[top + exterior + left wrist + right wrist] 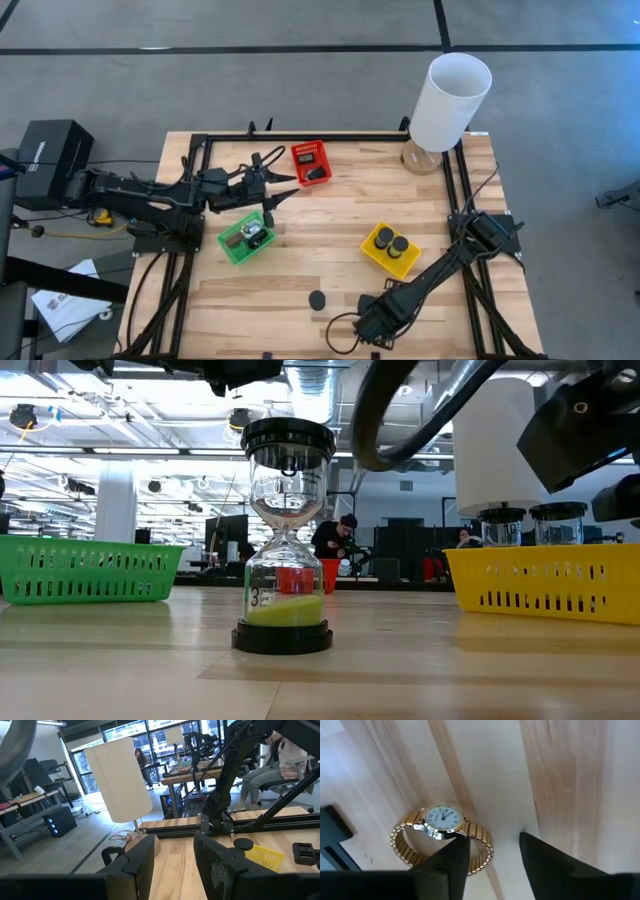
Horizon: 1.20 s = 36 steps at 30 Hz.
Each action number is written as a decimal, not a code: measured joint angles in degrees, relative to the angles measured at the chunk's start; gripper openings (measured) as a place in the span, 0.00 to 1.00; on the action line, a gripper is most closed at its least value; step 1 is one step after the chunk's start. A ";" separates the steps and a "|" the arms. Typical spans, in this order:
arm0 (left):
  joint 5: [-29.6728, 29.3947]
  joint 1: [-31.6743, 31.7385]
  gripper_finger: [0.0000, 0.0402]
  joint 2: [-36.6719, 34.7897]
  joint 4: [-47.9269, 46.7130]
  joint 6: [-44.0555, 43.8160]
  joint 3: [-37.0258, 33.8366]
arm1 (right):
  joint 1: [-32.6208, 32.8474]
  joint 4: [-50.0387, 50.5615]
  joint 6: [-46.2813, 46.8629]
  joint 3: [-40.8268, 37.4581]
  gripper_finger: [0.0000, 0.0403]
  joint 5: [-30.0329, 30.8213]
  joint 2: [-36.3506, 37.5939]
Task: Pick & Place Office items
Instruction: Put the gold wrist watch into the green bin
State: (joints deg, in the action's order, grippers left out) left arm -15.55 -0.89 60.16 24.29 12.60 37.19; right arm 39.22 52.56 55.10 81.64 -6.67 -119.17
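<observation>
My right gripper [492, 857] hangs low over the table's near edge, at about six o'clock on the wooden table [320, 235]. Its jaws stand parted with bare wood showing between them, and they grip nothing. Just beside one finger lies a gold wristwatch [441, 837] with a white dial and a stretch band, flat on the boards; the finger tip overlaps the band in my wrist view, but I cannot tell whether it touches.

My left gripper [283, 187] is raised over the table at about ten o'clock, between the red basket [309, 163] and the green basket [244, 238]. Its jaws are also apart and empty.

A sand timer [286, 550] with black caps and green sand stands upright on the wood near six o'clock; from above it reads as a black disc [317, 300]. Two more black-capped timers [392, 243] stand in the yellow basket [388, 250] at about four o'clock. The green basket holds several small items I cannot make out, and the red basket holds dark pieces. The white lamp [449, 100] stands at two o'clock. People sit at desks in the room beyond.
</observation>
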 joint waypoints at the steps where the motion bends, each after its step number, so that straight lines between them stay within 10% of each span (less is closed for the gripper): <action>1: 0.01 0.00 0.33 0.00 0.00 -0.01 0.00 | -0.02 0.04 -0.14 -0.01 0.40 0.21 0.00; 15: 0.02 0.00 0.33 0.00 0.13 -0.02 0.00 | -2.49 -0.50 -3.32 1.14 0.02 0.90 -0.01; 25: 0.02 -0.01 0.33 0.00 0.20 0.00 0.00 | -5.13 25.29 -11.72 12.45 0.02 21.33 4.88; 36: 0.02 -0.02 0.33 0.00 0.22 0.18 -0.04 | -7.22 18.81 -30.79 7.42 0.01 44.29 29.13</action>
State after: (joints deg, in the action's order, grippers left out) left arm -15.53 -0.91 60.16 24.51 12.78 37.15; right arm 32.01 71.37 24.31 89.06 37.62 -90.04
